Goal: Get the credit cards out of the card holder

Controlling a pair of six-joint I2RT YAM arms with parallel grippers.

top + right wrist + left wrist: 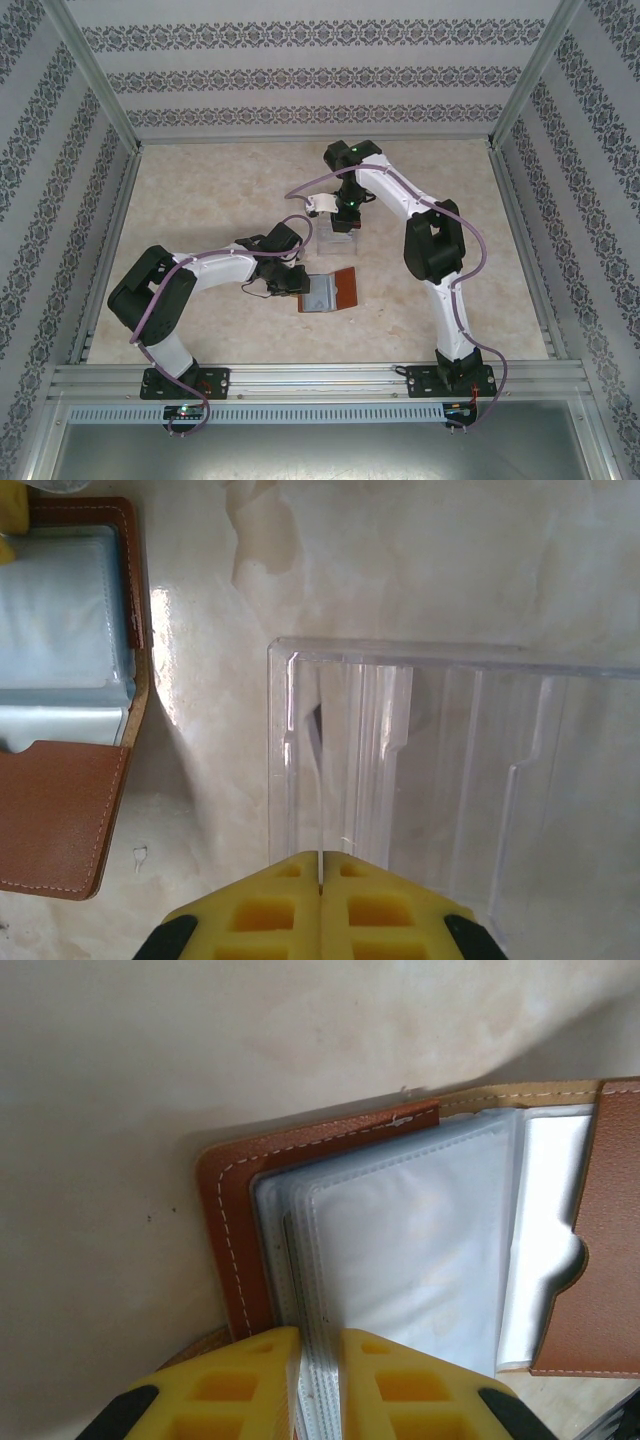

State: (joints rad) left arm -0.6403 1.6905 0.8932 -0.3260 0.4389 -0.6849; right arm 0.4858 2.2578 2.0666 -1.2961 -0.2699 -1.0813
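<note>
Left hand [320,1348] seemingly around card holder [420,1230]

Three walls close in the workspace: a back wall [320,70], a left wall [50,180] and a right wall [590,180]. All are papered in pale cream with bands of dark ornamental pattern. Bare aluminium posts [93,75] run along the corners where the walls meet.

The tabletop [220,190] is a glossy beige surface with soft marble-like veining. A slotted aluminium rail [320,378] runs across its near edge. Just below the rail lies a perforated strip [320,412], then a plain grey metal sheet [320,450].

The light is even and diffuse. In the right wrist view a bright glare patch [170,630] lies on the tabletop.
</note>
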